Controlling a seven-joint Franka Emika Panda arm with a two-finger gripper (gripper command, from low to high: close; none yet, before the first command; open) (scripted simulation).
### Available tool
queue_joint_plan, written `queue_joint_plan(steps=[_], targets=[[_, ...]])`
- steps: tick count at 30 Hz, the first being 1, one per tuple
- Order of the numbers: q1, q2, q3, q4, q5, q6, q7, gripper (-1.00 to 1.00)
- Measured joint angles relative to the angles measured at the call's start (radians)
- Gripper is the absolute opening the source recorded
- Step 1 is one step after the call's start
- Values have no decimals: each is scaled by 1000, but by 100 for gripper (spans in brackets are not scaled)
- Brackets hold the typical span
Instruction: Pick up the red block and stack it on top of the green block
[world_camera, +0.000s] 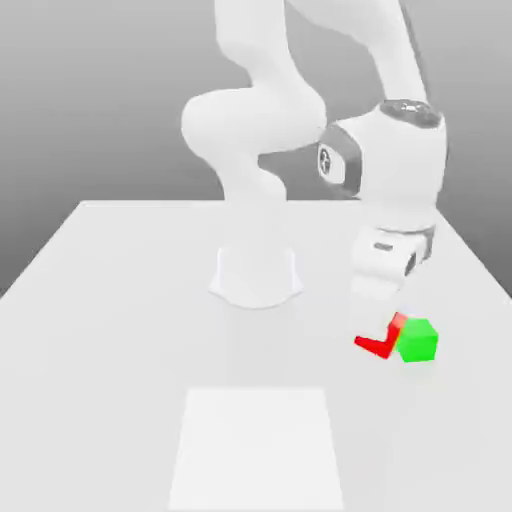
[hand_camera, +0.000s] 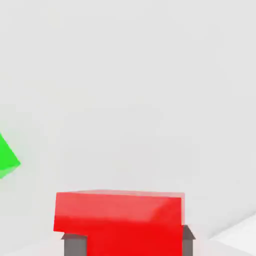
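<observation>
The red block (world_camera: 377, 347) is on the exterior view's right side, low beneath the hand, with a pale finger hiding much of it, so that only a bent strip of red shows around that finger. The gripper (hand_camera: 134, 245) is closed on it: in the hand view a dark fingertip sits at either side of the red block, its broad face spanning between them. Whether the block rests on the table or is held just above it, I cannot tell.

Just beside it, on the exterior view's right, is the green block (world_camera: 417, 341), its faces turned at an angle. The two look almost to meet there, yet the hand view has pale surface between the red block and the green corner – they are near each other but apart, and the red one is not on top of the green.

Above them the white arm (world_camera: 255, 120) arches over from its base (world_camera: 256, 278), which stands farther back on the white table (world_camera: 110, 330), near the middle of the exterior view. Toward the camera lies a paler four-sided patch (world_camera: 256, 448) – in front of the base, and well apart from the green block
</observation>
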Motion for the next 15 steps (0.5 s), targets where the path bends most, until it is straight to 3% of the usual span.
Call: queue_joint_plan(steps=[5, 11, 12, 15], targets=[[140, -18, 88, -35, 15, 18, -53, -100], [106, 189, 93, -31, -128, 217, 42, -100], [100, 213, 93, -30, -155, 239, 61, 100], [80, 213, 94, -30, -155, 239, 61, 100]])
